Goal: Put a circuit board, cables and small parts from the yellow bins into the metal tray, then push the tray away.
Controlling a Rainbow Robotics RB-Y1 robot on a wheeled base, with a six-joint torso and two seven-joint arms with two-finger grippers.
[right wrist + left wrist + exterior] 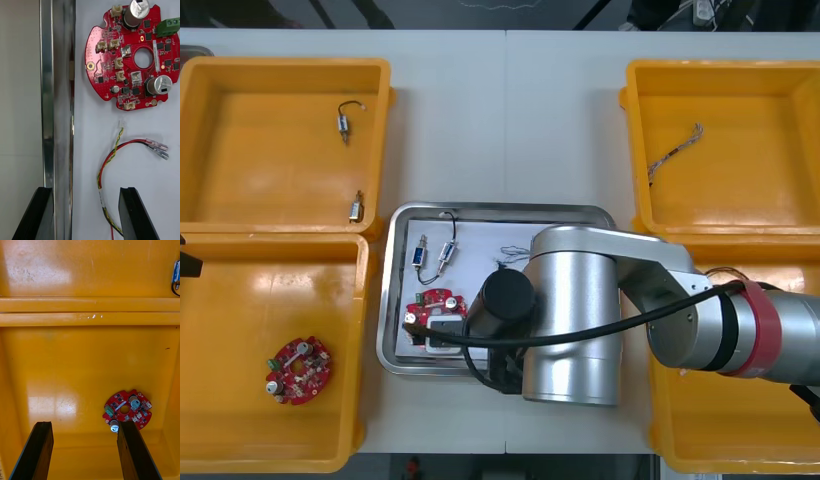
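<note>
Silver right arm (572,300) bears red band (758,328), black cable (600,329).

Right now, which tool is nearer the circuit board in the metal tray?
Right. The right tool hangs open over the tray, that board just ahead of it; the left tool is over a yellow bin.

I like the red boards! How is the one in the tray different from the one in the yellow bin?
The tray board lies on white, beside a red and yellow cable, ahead of the open right gripper. The bin board lies alone on yellow, ahead of the open left gripper. Both are round, red and flat.
</note>
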